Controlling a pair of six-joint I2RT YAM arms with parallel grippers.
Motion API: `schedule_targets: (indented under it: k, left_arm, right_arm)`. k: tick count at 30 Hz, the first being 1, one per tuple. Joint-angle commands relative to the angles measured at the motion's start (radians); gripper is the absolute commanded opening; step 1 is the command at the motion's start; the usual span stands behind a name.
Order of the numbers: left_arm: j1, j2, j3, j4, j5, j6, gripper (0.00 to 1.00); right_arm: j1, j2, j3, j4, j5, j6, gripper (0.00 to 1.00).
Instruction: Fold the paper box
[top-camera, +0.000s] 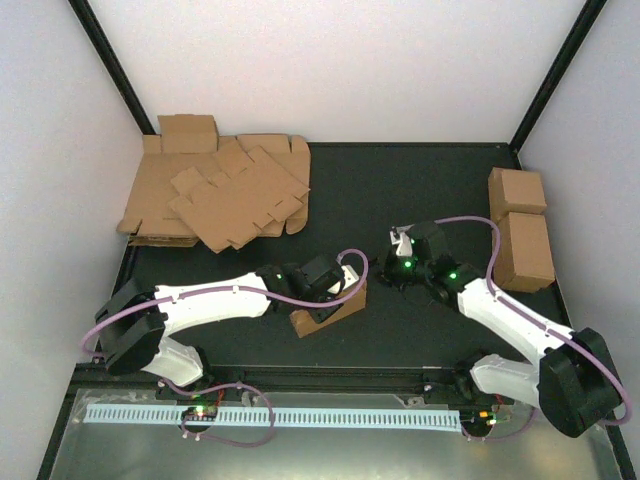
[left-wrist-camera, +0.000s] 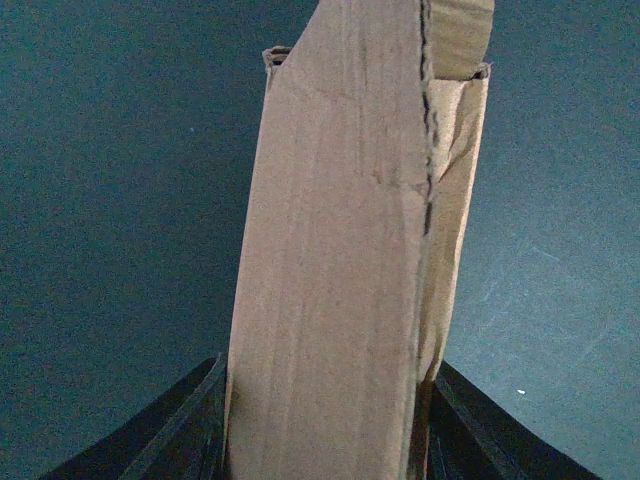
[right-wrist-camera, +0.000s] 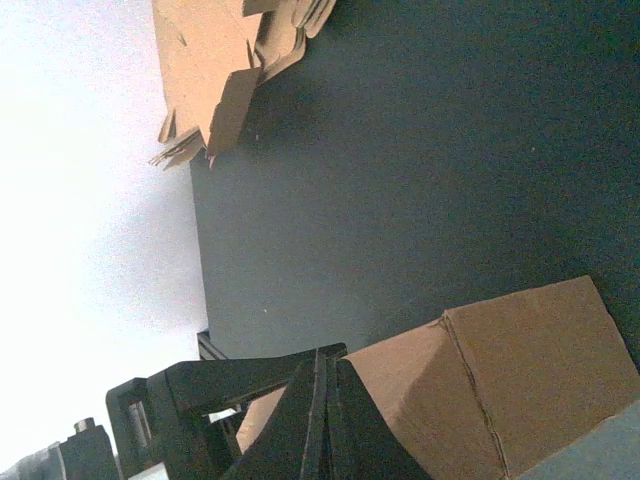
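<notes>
Brown paper box (left-wrist-camera: 340, 250) clamped in left gripper (left-wrist-camera: 325, 435); right gripper (right-wrist-camera: 322, 410) closed (empty).

Paper box (left-wrist-camera: 335, 280) cut off top & btm, left-wrist view.

A matte black table (top-camera: 400, 200) fills the enclosure, closed in by a plain white back wall (top-camera: 340, 70) and pale side walls (top-camera: 45, 170), with black posts (top-camera: 112, 65) slanting up from the far corners. Along the near edge runs a grey metal ledge (top-camera: 330, 455) carrying a white slotted strip (top-camera: 330, 417), perhaps a cable duct. The light is soft and even, with only faint shadows.
</notes>
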Motion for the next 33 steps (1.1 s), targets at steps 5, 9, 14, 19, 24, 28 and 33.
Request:
schedule_targets:
  k: [5, 9, 14, 19, 24, 28, 33]
  left_arm:
    - [-0.004, 0.034, -0.028, -0.058, -0.005, -0.003, 0.49]
    - [-0.005, 0.039, -0.025, -0.059, -0.006, -0.003, 0.5]
    - [-0.006, 0.042, -0.021, -0.061, -0.006, -0.003, 0.49]
    - [-0.006, 0.041, -0.023, -0.063, -0.006, -0.004, 0.49]
    - [-0.006, 0.039, -0.023, -0.064, -0.006, -0.003, 0.49]
    - [-0.006, 0.039, -0.021, -0.064, -0.009, -0.003, 0.49]
    - [-0.006, 0.042, -0.019, -0.064, -0.009, -0.001, 0.49]
  right_arm:
    - [0.013, -0.037, -0.065, 0.048, 0.017, 0.055, 0.02]
    - [0.043, -0.048, -0.073, 0.054, 0.033, 0.074, 0.02]
    - [0.059, -0.055, -0.076, 0.052, 0.041, 0.085, 0.02]
    - [0.059, -0.082, -0.064, 0.01, 0.08, 0.071, 0.02]
    - [0.057, -0.104, -0.038, -0.074, 0.164, 0.025, 0.02]
    - [0.058, -0.114, -0.046, -0.096, 0.187, 0.011, 0.02]
    - [0.069, -0.111, -0.069, -0.07, 0.155, 0.019, 0.02]
